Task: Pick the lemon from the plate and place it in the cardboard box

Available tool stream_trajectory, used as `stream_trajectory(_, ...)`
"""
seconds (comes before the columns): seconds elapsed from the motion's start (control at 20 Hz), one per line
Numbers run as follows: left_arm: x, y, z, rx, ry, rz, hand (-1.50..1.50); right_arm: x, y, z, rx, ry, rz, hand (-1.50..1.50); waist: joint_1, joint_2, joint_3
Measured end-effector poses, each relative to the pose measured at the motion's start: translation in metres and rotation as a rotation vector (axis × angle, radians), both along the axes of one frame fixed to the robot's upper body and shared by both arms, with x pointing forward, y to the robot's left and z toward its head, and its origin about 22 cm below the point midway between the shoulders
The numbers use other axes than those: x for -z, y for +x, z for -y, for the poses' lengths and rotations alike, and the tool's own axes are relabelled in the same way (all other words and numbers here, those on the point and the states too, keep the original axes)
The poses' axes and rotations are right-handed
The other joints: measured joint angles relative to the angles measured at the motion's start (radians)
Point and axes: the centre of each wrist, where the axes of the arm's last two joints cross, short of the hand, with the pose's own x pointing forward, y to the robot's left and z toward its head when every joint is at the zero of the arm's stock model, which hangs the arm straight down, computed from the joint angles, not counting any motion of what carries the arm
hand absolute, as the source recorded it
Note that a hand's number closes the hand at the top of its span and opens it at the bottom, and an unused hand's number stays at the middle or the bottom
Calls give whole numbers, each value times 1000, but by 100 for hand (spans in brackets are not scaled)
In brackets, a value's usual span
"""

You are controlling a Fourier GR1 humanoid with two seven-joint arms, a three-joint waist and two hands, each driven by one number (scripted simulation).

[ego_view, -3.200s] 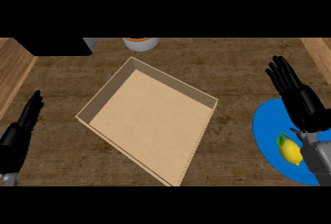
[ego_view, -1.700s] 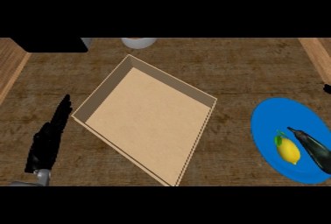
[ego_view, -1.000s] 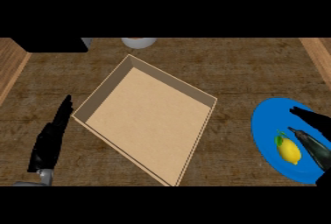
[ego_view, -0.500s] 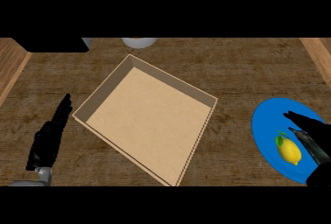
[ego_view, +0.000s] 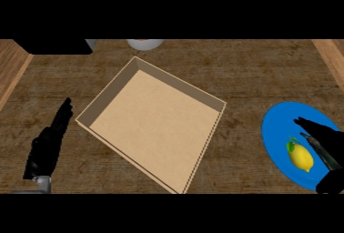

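Note:
A yellow lemon lies on the blue plate at the right edge of the counter. My right hand hovers over the plate just right of the lemon, fingers together and pointing up-left, holding nothing. The open cardboard box sits at the middle of the counter, turned at an angle, with nothing inside. My left hand rests open at the lower left, fingers straight, just left of the box's corner.
A white cup-like object stands at the back edge beyond the box. A black object fills the back left corner. Lighter wooden borders run along the counter's left and right sides.
My right hand came down from above the plate to beside the lemon and has shifted slightly over the last second. My left hand moved right toward the box early, then drifted slightly back.

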Motion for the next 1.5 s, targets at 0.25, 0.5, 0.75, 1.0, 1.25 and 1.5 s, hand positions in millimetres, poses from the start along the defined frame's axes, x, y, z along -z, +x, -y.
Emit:
stream_trajectory(0.25, -1, -2, 3, 6, 1, 1, 0, 8, 2, -2, 2, 3, 4, -150, 0, 0, 0)
stream_trajectory(0.5, 3, 2, 4, 0, -4, -3, 0, 13, 3, -7, 8, 16, 8, -150, -1, 0, 0)
stream_trajectory(0.75, -4, 0, 6, 0, 1, 3, 0, 26, 4, -7, 12, 14, 2, -150, 0, 0, 0)
stream_trajectory(1.0, -7, -1, 6, 1, -2, 2, 0, 38, 4, -7, -4, -9, -16, -150, 1, 0, 0)
stream_trajectory(1.25, -7, -4, 7, 1, -4, 0, 0, 46, 6, -5, 3, 2, -47, 150, 0, 0, -1)
stream_trajectory(1.5, -7, -1, -4, 4, 1, 4, 0, 48, 10, -5, -26, -32, 56, 150, 1, -1, -2)
